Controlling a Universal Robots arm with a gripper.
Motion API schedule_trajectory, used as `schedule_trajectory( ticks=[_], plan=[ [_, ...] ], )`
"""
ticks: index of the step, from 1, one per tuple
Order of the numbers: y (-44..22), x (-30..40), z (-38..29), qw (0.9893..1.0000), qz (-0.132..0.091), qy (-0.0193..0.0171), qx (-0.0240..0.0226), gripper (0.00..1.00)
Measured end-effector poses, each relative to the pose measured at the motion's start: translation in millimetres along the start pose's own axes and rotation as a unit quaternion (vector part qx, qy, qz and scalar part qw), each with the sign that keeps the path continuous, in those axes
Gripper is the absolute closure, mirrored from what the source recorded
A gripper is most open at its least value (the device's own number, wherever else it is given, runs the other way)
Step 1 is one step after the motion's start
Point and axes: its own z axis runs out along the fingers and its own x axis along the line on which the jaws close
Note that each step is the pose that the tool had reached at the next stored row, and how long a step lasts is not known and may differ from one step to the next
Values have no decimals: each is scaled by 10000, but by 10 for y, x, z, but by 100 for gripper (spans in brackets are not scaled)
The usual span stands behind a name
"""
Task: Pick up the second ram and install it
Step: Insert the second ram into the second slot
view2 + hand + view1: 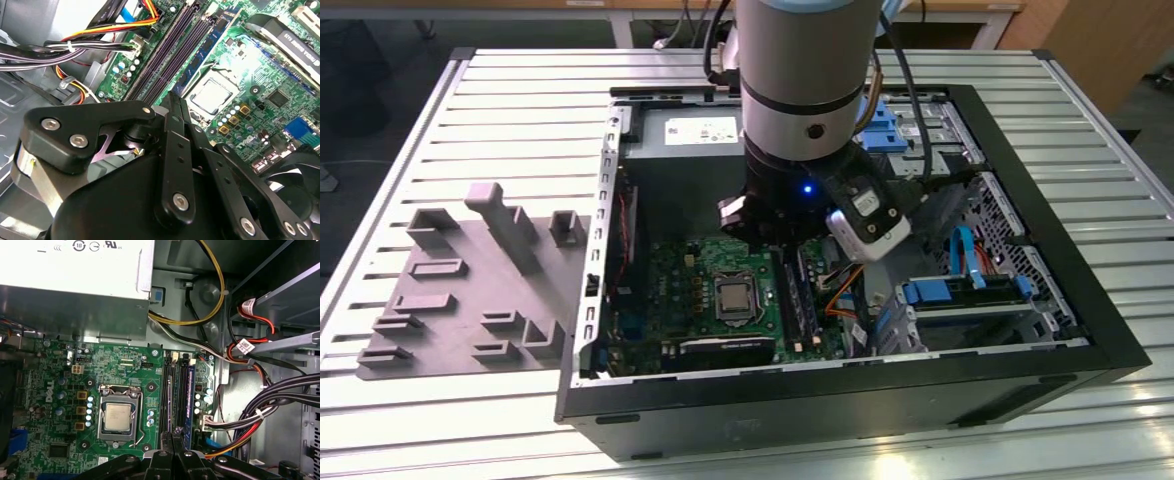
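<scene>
Toward the tabletop's edge at the exterior view's left, no dark stick is carried by the grey holder tray (460, 300). In the open computer case (854, 410) mid-tabletop, one stick (190, 390) is seated. The pincer (172, 436), drawn together, is held over the neighbouring slots (171, 390). Whether the second ram is clamped there cannot be told, and seating is judged outstanding.

silver-grey arm (801, 90) with black cables (917, 105), a blue light (809, 188) and black screw-studded pincer (172, 100).
</scene>
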Motion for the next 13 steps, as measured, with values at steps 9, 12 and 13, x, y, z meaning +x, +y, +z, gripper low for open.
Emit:
schedule_trajectory(
  ticks=[9,12,13],
  plan=[
    [-1,2,22,10000,0,0,0,89],
    [-2,3,32,10000,0,0,0,89],
    [-2,3,34,10000,0,0,0,89]
  ],
)
